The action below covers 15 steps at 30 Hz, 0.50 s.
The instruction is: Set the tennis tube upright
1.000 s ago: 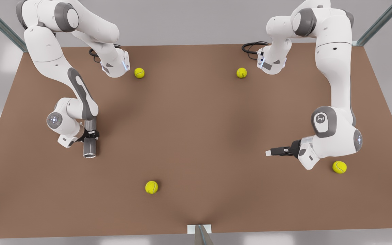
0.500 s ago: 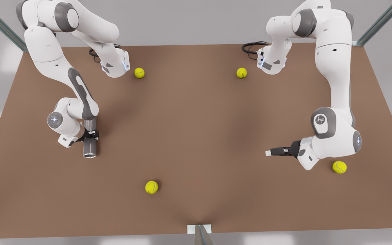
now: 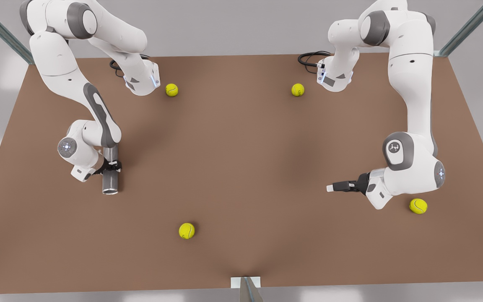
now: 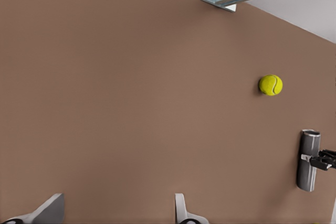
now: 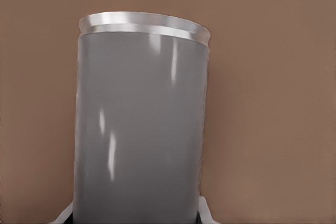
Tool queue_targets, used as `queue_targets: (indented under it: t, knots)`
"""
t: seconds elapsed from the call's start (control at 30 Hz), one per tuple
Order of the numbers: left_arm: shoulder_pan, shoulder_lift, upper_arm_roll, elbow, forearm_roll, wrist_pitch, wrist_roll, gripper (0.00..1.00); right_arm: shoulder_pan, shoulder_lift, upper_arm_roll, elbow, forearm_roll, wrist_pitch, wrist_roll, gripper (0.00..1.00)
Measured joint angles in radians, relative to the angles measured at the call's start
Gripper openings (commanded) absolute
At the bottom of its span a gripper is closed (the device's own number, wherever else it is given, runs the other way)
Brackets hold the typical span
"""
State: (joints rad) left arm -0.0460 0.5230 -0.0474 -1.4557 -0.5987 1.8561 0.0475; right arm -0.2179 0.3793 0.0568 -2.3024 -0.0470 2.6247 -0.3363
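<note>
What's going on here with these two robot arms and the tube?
The right tool, at the front view's left, is shut on the tennis tube, gripping it around the middle, with its lighter rim toward the camera. The left tool, at the front view's right, waits open above the brown table. Four tennis balls lie scattered about.

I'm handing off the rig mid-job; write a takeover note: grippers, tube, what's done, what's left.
Right gripper, on the front view's left: shut on the tennis tube mid-length.
Left gripper, on the front view's right: open, holds nothing, waiting above the table.
Tube: gripped, not clearly upright; rimmed end points toward the table's near edge.
Done: tube grasped.
Left: set it upright, release.
Four tennis balls lie scattered, none close to the tube.
</note>
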Motion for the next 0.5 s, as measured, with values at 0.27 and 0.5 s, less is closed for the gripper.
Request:
queue_targets:
  t: [0.27, 0.5]
  knots:
    - [0.002, 0.0, 0.0, 0.002, 0.0, 0.002, 0.0, 1.0, 0.004, -0.126, 0.029, 0.003, 0.005, -0.088, -0.02, 0.78]
    - [0.0, 0.002, 0.001, 0.002, -0.001, 0.006, 0.0, 1.0, 0.015, -0.216, 0.196, 0.003, 0.009, -0.127, -0.015, 0.78]
